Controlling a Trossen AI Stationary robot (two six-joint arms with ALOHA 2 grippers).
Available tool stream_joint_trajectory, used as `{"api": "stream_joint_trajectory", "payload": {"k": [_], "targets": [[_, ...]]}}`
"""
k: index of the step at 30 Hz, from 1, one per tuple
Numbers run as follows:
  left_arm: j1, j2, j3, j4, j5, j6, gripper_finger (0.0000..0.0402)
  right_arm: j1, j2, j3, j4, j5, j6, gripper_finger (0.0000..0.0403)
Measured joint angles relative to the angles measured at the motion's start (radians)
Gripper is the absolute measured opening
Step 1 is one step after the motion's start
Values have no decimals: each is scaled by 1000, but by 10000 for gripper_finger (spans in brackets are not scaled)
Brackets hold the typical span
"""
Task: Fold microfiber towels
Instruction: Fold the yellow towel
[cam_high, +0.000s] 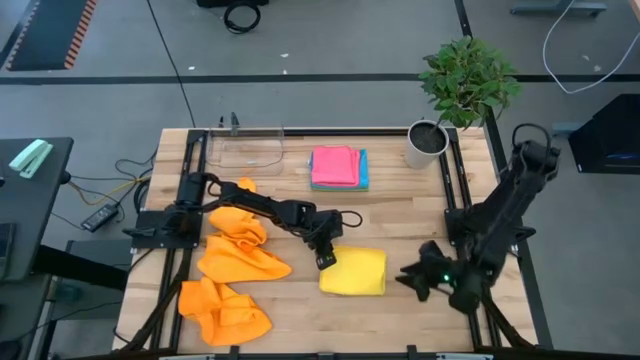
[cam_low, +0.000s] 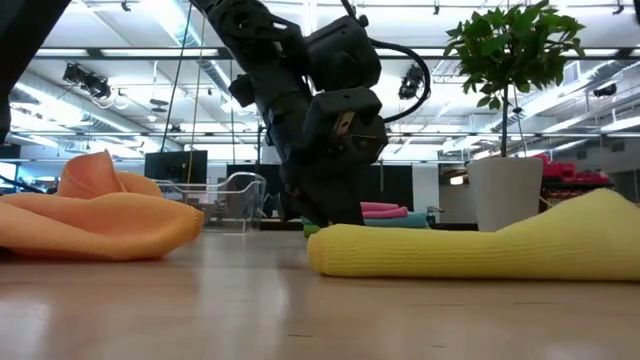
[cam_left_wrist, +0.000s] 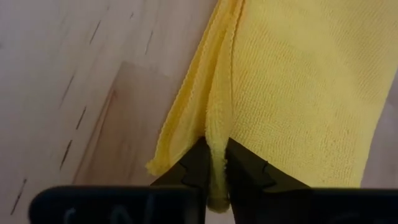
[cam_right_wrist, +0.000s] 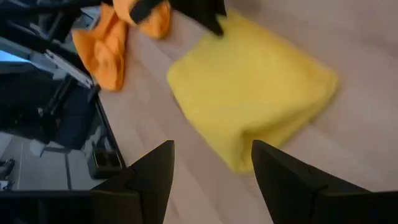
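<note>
Yellow towel (cam_high: 354, 271) lies folded near the worktop's front edge; left gripper (cam_high: 326, 259) pinches its edge, probably steadying the fold, while right gripper (cam_high: 418, 279) hangs spread, apart.

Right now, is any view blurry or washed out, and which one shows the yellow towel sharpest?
Right wrist view: yellow towel soft and smeared. Left wrist view: sharpest, weave visible at the left pincer. Low view: bright ceiling lights, foreground tabletop soft. High view: evenly lit.
</note>
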Motion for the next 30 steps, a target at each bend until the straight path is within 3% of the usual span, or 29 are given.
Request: {"api": "stream_joint_trajectory", "payload": {"k": [5,10,17,21,24,30], "targets": [[5,-24,-1,-27,-3,-4,84,26,139,-1,87,6,100,220],[10,-63,0,-42,1,-18,109,2,248,-1,243,9,94,220],[17,-109,0,-41,7,-69,125,-38,320,-1,288,10,78,220],[-35,-112,3,4,-18,-71,115,-39,360,-1,348,17,59,220],[-69,-84,2,23,-110,-82,98,-44,396,0,379,23,34,219],[-71,-10,3,262,-171,-142,59,-58,453,0,409,62,4,219]]}}
